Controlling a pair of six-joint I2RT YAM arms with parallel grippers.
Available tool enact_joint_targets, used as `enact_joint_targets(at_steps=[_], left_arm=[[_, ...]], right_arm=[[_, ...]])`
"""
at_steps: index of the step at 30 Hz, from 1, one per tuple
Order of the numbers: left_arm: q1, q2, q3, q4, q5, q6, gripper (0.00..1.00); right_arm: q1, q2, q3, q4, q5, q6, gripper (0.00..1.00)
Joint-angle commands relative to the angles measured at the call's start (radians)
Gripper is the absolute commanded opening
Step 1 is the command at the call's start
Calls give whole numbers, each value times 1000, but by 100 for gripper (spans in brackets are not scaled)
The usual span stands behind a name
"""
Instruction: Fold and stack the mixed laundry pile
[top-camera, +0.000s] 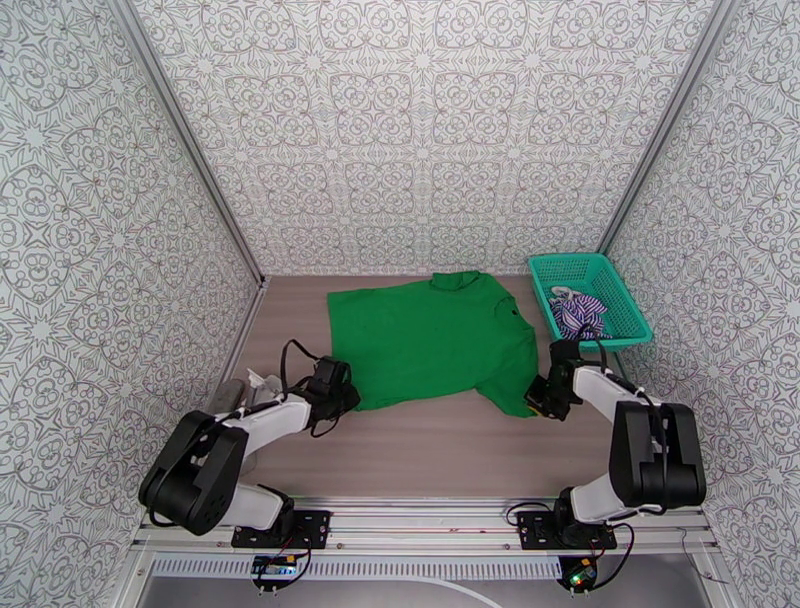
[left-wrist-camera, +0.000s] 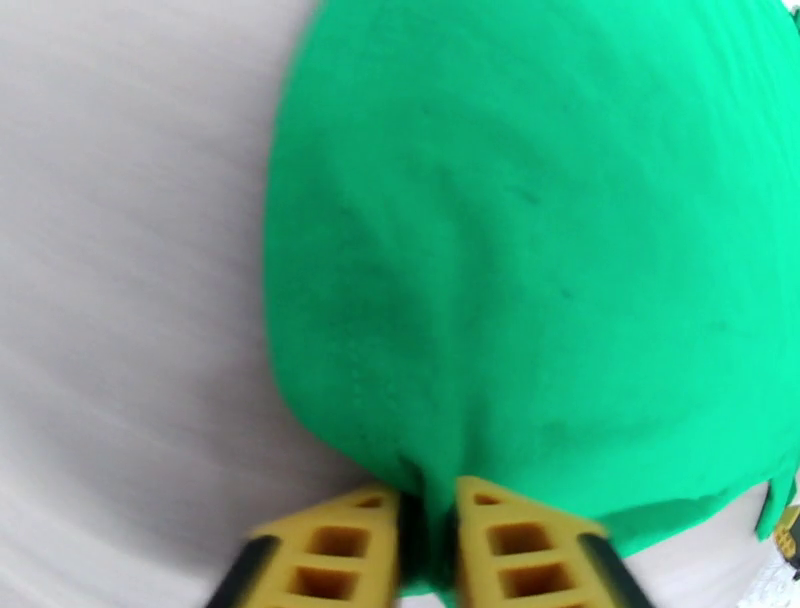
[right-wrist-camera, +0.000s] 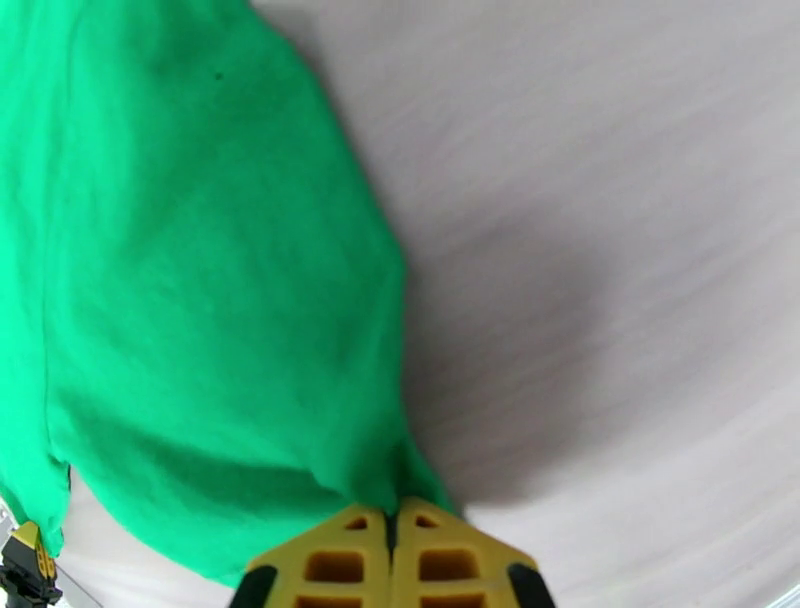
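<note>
My left claw (left-wrist-camera: 425, 495) and my right claw (right-wrist-camera: 392, 515) are both closed on the near edge of the green cloth (top-camera: 430, 335), which lies spread on the worktop (top-camera: 430, 455). Each pinch holds only little fabric, so if I lift unevenly a corner may slip out and the fold comes crooked. The striped shirt (top-camera: 578, 312) lies in the basket (top-camera: 570, 260).

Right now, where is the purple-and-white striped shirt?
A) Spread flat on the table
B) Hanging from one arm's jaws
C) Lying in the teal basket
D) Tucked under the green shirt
C: the striped shirt lies crumpled inside the teal basket at the far right of the table. The garment spread out flat is the green shirt.
</note>
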Motion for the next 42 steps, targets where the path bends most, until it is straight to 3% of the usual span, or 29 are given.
enact_joint_targets(at_steps=[1,16,18,19,20,22,27,32,36,40,42], left_arm=[[-13,-47,-20,-15,-26,-9,0],[22,-389,-92,-388,-1,50,0],[21,-407,-105,-416,-4,43,25],[21,-420,-114,-429,-8,36,42],[21,-433,-120,-441,-13,30,53],[22,-476,-127,-475,-29,21,66],[36,-541,-55,-539,-62,68,67],[38,-397,80,-511,12,173,65],[16,-343,62,-474,37,135,69],[9,-411,-39,-469,47,73,69],[9,-443,-77,-477,67,65,68]], right_arm=[[0,-106,23,-88,69,-26,0],[9,-475,55,-485,105,51,0],[9,-498,54,-521,107,57,1],[10,-517,55,-548,110,62,12],[10,-532,60,-565,113,66,21],[11,-560,91,-604,123,67,34],[16,-521,201,-630,136,20,44],[101,-374,243,-545,154,-25,47],[102,-321,145,-442,125,-11,54],[53,-306,-23,-336,40,13,54],[49,-297,-19,-327,51,24,53]])
